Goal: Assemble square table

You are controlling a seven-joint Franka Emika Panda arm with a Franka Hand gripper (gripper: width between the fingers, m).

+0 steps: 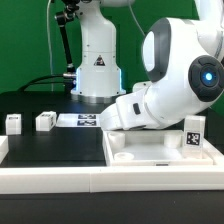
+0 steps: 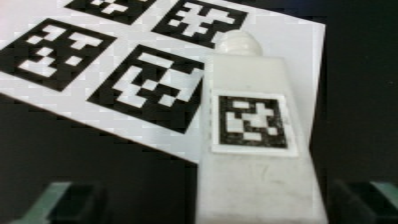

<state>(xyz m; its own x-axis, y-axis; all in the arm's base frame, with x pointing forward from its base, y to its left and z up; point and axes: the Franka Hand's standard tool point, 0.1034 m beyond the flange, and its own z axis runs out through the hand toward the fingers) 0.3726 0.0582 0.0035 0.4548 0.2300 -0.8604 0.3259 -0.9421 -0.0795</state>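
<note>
In the wrist view a long white leg (image 2: 249, 130) with a black-and-white tag lies between my gripper's (image 2: 217, 205) two dark fingers (image 2: 63, 202). The jaws stand wide apart, with dark gaps on both sides of the leg, so the gripper is open. The leg's narrow tip lies over the marker board (image 2: 125, 60). In the exterior view the square tabletop (image 1: 150, 152) with a raised rim lies at the front right. Two more white legs (image 1: 14, 122) (image 1: 45, 121) lie end-on at the left. My hand (image 1: 125, 110) hangs low by the marker board (image 1: 75, 120), hiding the fingers and the leg.
A long white rail (image 1: 60, 182) runs along the front edge. The arm's white base (image 1: 97, 65) stands at the back with cables beside it. A white leg with a tag (image 1: 193, 136) stands at the tabletop's front right corner.
</note>
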